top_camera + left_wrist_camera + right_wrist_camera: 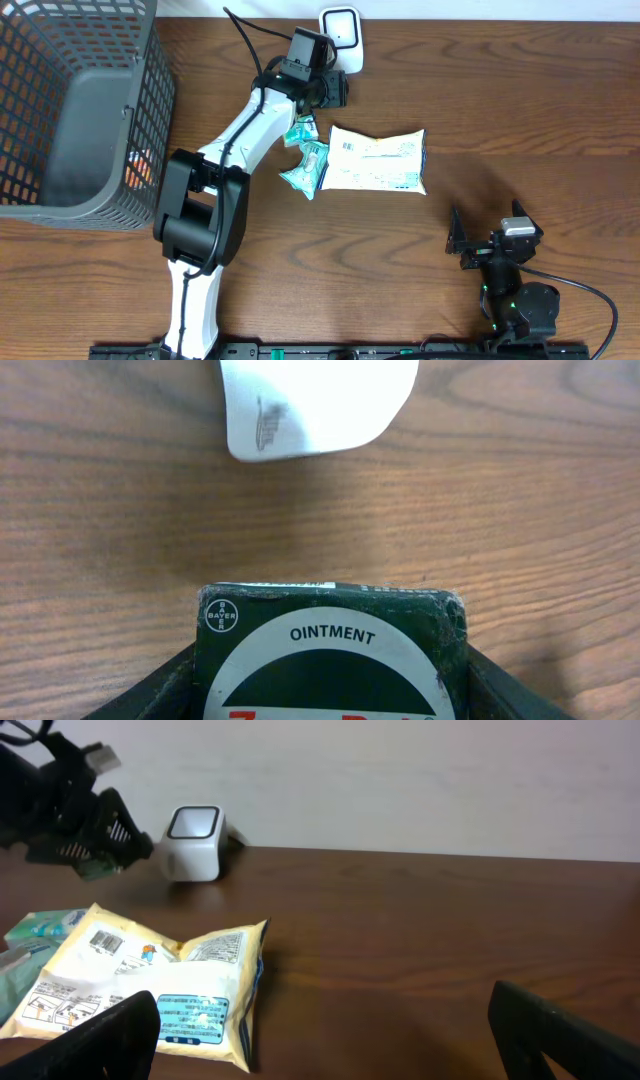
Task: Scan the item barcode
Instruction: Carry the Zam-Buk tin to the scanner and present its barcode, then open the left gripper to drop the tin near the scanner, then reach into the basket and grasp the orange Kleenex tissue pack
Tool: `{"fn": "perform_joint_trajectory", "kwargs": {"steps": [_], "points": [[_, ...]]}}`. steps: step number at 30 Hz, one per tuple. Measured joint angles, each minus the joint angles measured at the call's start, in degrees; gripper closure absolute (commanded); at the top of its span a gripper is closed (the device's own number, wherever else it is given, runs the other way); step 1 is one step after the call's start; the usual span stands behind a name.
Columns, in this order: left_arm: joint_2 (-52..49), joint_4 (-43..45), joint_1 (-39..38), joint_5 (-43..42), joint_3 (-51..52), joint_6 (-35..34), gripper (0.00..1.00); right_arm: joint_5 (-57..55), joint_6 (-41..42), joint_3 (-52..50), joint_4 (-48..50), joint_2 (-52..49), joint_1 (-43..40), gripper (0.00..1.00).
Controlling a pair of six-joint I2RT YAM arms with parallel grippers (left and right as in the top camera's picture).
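My left pincer (333, 90) stood about half open, its jaws clamped on the two sides of the dark green ointment box (330, 655), which hung clear of the table. The scanner (315, 405) lay straight ahead of the box's leading edge, near but apart, with bare wood between them. As far as I could judge, the box ran lengthwise out of the jaws toward it. The right pincer (487, 232) sat spread wide and empty at my near edge, well away, so the left arm was plainly the one to present the box.

I could find no barcode on the face I saw. The box's lower part was cut off in the wrist view, and from overhead the wrist covered it. The scanner was washed out white and clipped at the top, so I could not tell where its window faced.
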State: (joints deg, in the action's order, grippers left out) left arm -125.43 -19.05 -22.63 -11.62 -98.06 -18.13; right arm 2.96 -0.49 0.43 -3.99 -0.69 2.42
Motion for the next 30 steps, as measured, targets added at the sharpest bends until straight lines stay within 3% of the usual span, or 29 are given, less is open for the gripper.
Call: {"fn": "perform_joint_trajectory", "kwargs": {"steps": [2,6,7,18,25,30], "points": [[-0.94,-0.35,-0.44,-0.02,0.00,0.22,0.19,0.02,0.00,0.00,0.02,0.00,0.00,0.01],[-2.56,-0.61,-1.40,0.17,0.00,0.11,0.19,0.02,0.00,0.00,0.02,0.00,0.00,0.01],[-2.69,-0.61,-1.57,0.17,0.00,0.15,0.14,0.02,-0.02,0.00,0.00,0.00,0.00,0.01],[-1.33,-0.61,-0.68,0.15,0.13,0.17,0.14,0.00,-0.02,0.00,0.02,0.00,0.00,0.00],[12.98,-2.89,4.04,0.24,0.85,0.17,0.13,0.02,-0.02,0.00,0.00,0.00,0.00,0.01],[30.10,-3.17,9.64,0.22,0.83,0.17,0.13,0.02,0.00,0.00,0.00,0.00,0.00,0.01]]}}
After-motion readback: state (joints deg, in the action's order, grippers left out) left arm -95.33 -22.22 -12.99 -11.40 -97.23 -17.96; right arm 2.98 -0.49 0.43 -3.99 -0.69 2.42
